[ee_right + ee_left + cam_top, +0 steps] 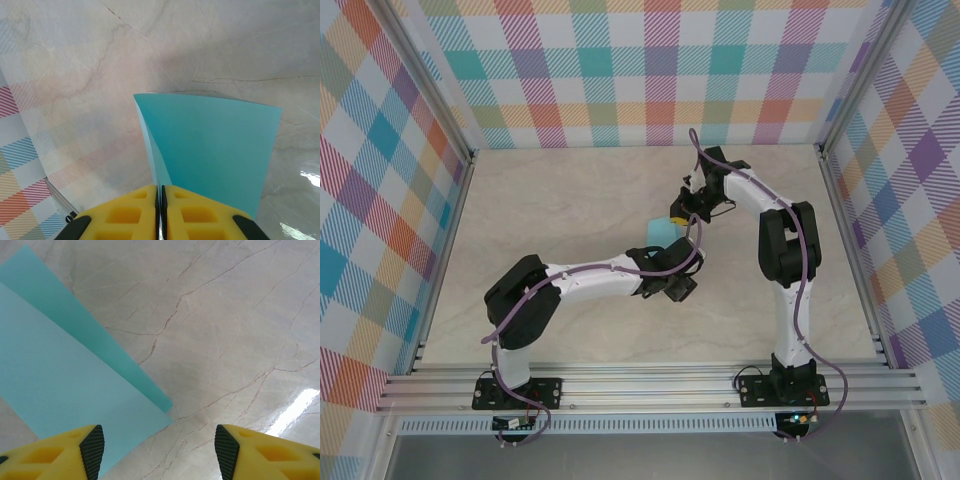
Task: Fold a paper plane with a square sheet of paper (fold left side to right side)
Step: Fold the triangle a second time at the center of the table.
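Note:
The square sheet of paper (665,232) is turquoise and lies mid-table, doubled over into two layers. My right gripper (161,200) is shut on its near edge, and the paper (215,145) fans away from the yellow fingers with one layer lifted. From above, the right gripper (683,212) sits at the paper's far right side. My left gripper (159,450) is open with bare table between its pads. The folded paper (65,375) lies to its left, one corner reaching near the left finger (75,452). In the top view the left gripper (676,284) hovers just in front of the paper. No paper plane is in view.
The marble-pattern table (570,200) is bounded by checked walls (650,70) at the back and both sides. An aluminium rail (650,385) runs along the near edge by the arm bases. The right arm's elbow (785,240) stands right of the paper.

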Available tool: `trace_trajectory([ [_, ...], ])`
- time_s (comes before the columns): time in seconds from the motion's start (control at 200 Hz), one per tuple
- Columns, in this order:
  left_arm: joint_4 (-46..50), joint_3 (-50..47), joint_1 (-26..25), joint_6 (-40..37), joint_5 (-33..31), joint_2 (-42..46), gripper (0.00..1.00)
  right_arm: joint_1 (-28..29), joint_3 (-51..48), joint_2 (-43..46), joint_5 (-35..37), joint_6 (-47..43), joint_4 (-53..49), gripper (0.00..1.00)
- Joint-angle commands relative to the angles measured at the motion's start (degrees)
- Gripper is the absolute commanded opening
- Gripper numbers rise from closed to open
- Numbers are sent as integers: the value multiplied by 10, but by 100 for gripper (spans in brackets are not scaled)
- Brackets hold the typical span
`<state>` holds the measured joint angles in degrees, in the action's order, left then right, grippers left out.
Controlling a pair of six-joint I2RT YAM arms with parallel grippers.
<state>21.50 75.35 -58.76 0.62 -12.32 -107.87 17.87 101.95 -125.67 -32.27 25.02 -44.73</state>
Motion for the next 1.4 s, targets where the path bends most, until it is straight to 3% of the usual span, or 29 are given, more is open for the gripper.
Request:
trace_trajectory([
  [0.0, 6, 9, -8, 2, -5, -12, 65, 0, 6, -5, -19, 12, -9, 10],
  [0.615, 34, 34, -7, 6, -75, -62, 69, -1, 11, -6, -23, 16, -8, 10],
  [0.88, 34, 32, -8, 5, -73, -56, 54, 0, 11, -7, -20, 14, -9, 10],
  [1.11, 29, 24, -8, 4, -66, -40, 27, 0, 10, -11, -17, 12, -12, 11],
  [1.395, 29, 23, -8, 5, -64, -32, 22, -1, 11, -13, -14, 8, -16, 11],
])
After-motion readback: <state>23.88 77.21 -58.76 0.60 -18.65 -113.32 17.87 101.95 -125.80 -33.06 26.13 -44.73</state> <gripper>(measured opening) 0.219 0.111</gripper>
